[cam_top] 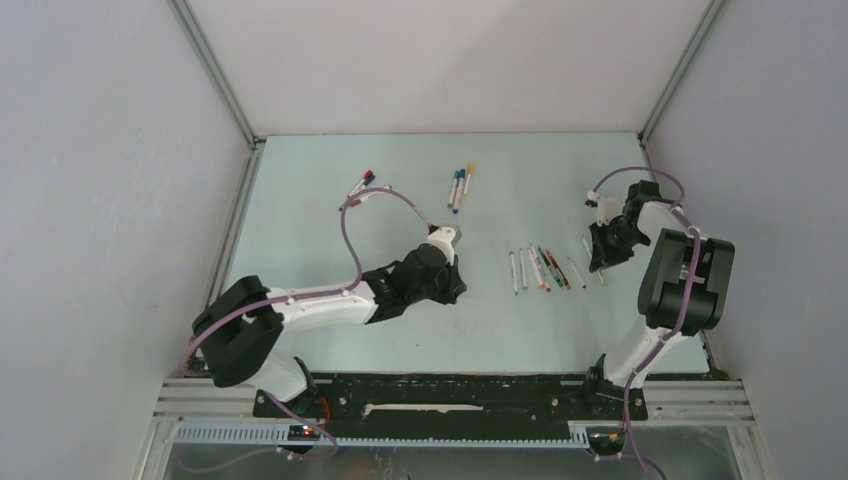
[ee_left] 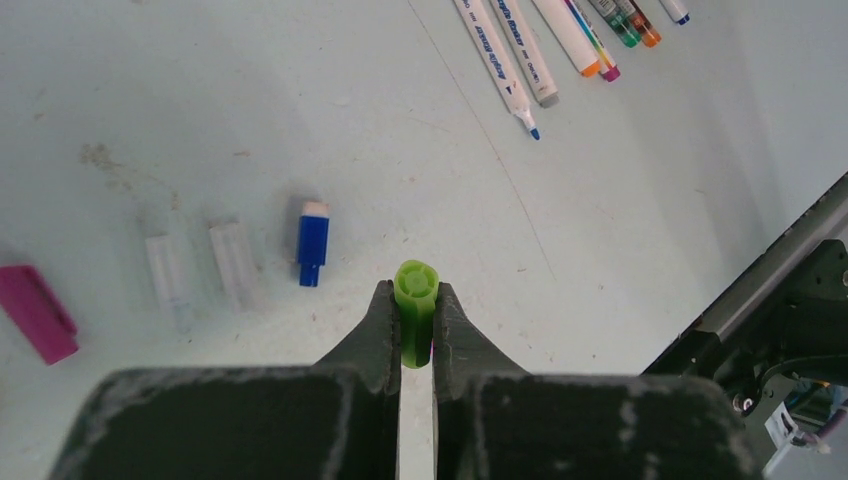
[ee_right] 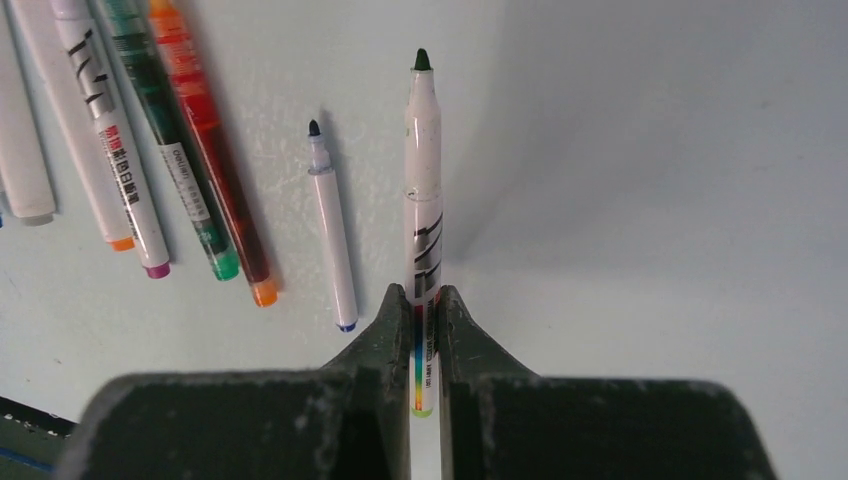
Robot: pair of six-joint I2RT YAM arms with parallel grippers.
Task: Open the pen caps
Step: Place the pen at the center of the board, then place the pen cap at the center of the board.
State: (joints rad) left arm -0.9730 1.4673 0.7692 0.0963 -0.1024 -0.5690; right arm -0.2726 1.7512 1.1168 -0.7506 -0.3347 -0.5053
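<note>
Left wrist view: green cap [ee_left: 415, 300] sits pinched in the left claw [ee_left: 414, 325], pulled free. Right claw [ee_right: 424, 330] pinches the bare pen [ee_right: 423, 180]. Loose caps [ee_left: 312, 243] lie at ten o'clock on the bench [ee_left: 620, 260]; next, likely drop this cap there.

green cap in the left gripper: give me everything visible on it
The green cap is a small, bright lime plastic tube, opaque and smooth-looking. Its round end faces the left wrist camera, showing a thick rim around a shallow hollow. It stands lengthwise between the fingers of the left gripper, which is shut on it, one black finger pressing each side. No pen is in it; it is held apart from the table, which lies behind it. Its lower end is hidden between the fingers.
</note>
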